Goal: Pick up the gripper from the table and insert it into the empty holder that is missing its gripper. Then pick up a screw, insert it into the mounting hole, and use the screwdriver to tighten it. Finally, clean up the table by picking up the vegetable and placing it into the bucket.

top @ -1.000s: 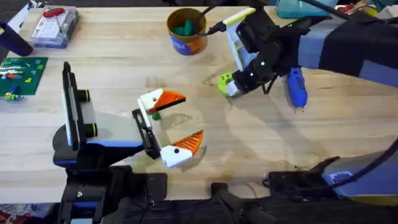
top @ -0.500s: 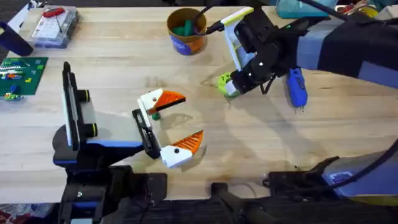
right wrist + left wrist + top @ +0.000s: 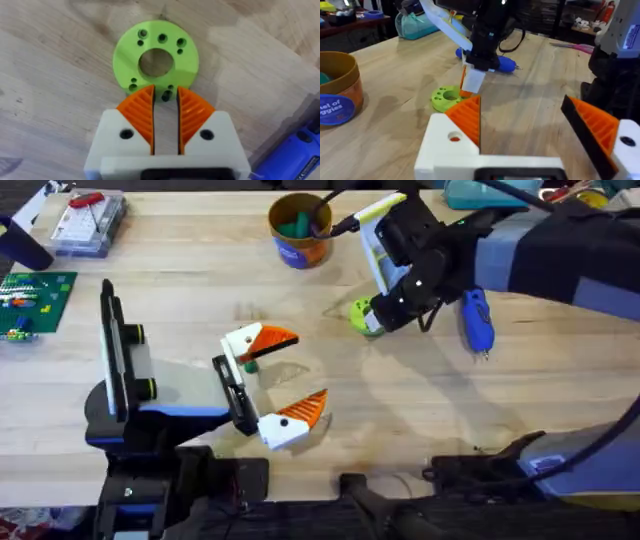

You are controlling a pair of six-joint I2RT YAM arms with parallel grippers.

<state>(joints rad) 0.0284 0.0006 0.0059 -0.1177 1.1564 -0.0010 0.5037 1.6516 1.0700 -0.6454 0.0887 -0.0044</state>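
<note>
The lime-green ring with screw holes lies flat on the table. My right gripper (image 3: 373, 323) (image 3: 165, 95) points straight down with its tips over the ring's near rim; only a narrow, empty gap separates its orange pads. A two-fingered gripper ends the left arm. A small dark green piece lies on the table below the left gripper. My left gripper (image 3: 306, 372) (image 3: 522, 105) stands wide open. The blue screwdriver (image 3: 475, 320) (image 3: 503, 61) lies right of the ring. The yellow-orange bucket (image 3: 300, 230) (image 3: 337, 92) holds dark green pieces.
A clear parts box (image 3: 88, 220) and a green board (image 3: 35, 295) sit at the far left. A teal object (image 3: 480, 190) lies at the back right edge. Bare wood stretches between the left gripper and the ring.
The right gripper has edged slightly sideways over the ring, which has shifted a little. The left arm has not moved.
</note>
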